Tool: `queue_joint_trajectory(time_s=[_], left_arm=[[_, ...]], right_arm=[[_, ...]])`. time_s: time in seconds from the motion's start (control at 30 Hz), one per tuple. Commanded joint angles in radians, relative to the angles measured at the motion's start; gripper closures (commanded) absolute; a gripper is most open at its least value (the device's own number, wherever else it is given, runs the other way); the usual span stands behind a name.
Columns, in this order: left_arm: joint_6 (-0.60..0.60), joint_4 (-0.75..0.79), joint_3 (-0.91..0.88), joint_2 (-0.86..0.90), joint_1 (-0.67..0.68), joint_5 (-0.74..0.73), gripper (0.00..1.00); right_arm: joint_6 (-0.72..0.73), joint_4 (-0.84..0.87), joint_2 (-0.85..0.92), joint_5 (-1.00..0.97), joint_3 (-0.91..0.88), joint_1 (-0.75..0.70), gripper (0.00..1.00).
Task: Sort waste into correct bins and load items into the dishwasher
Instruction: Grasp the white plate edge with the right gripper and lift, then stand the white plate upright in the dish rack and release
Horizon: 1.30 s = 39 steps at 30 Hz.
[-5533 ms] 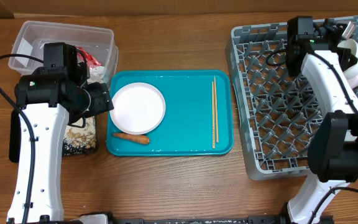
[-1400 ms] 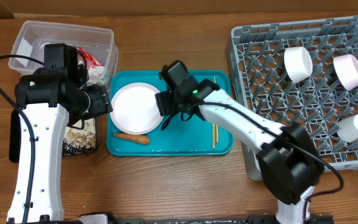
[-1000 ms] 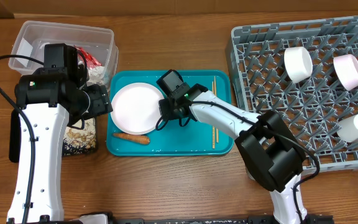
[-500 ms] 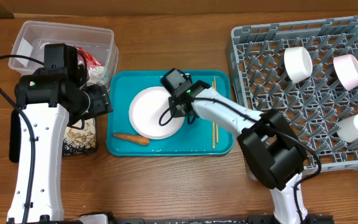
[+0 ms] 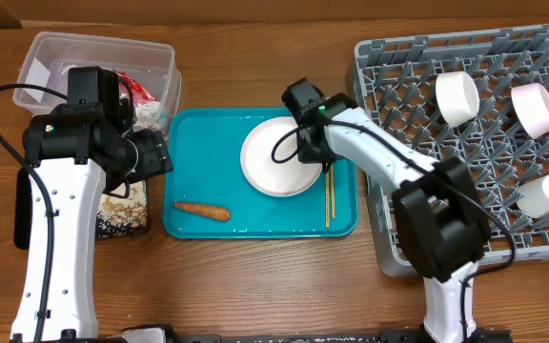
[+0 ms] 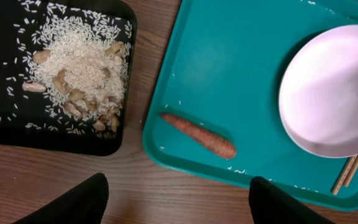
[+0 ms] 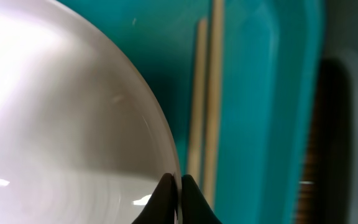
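Right tool (image 7: 173,186) is pinching the plate (image 7: 55,112) by a thin bit of rim at the plate's 3 o'clock. The plate is over the 2 o'clock part of the teal tray (image 5: 198,143).

Risks:
- The edge grip on a glossy plate is shallow, so it may pivot or slip out on the way to the rack (image 5: 389,76) at 3 o'clock.
- The chopsticks (image 7: 213,93) lie just beside that rim, so the plate edge could drag or roll them.
- If it goes in flat, it will likely jam on the pegs.

Left tool (image 6: 176,193) is spread and empty, near the carrot (image 6: 197,134).
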State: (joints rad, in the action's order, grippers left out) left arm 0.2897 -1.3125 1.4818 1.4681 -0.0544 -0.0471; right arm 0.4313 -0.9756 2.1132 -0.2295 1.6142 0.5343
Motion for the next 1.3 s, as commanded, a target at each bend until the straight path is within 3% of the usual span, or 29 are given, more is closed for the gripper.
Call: queue_joint_trajectory(time_s=[0.0, 0.23, 0.5, 0.77, 1.27], left_arm=[[0.006, 0.002, 0.019, -0.01, -0.004, 0.013, 0.25], [0.006, 0.001, 0.019, -0.01, -0.004, 0.013, 0.25], [0.006, 0.004, 0.019, -0.009, -0.004, 0.013, 0.25], [0.006, 0.004, 0.019, -0.009, -0.004, 0.013, 0.26], [0.006, 0.007, 0.019, -0.009, -0.004, 0.013, 0.25]], right_arm=[[-0.046, -0.004, -0.167, -0.161, 0.049, -0.003, 0.96], [-0.102, -0.003, -0.376, -0.505, 0.05, -0.039, 0.96], [-0.121, 0.001, -0.423, -1.146, 0.039, -0.138, 0.96], [-0.086, 0.001, -0.389, -1.071, 0.007, -0.228, 0.96], [-0.029, 0.073, -0.304, -0.884, -0.165, -0.202, 0.96]])
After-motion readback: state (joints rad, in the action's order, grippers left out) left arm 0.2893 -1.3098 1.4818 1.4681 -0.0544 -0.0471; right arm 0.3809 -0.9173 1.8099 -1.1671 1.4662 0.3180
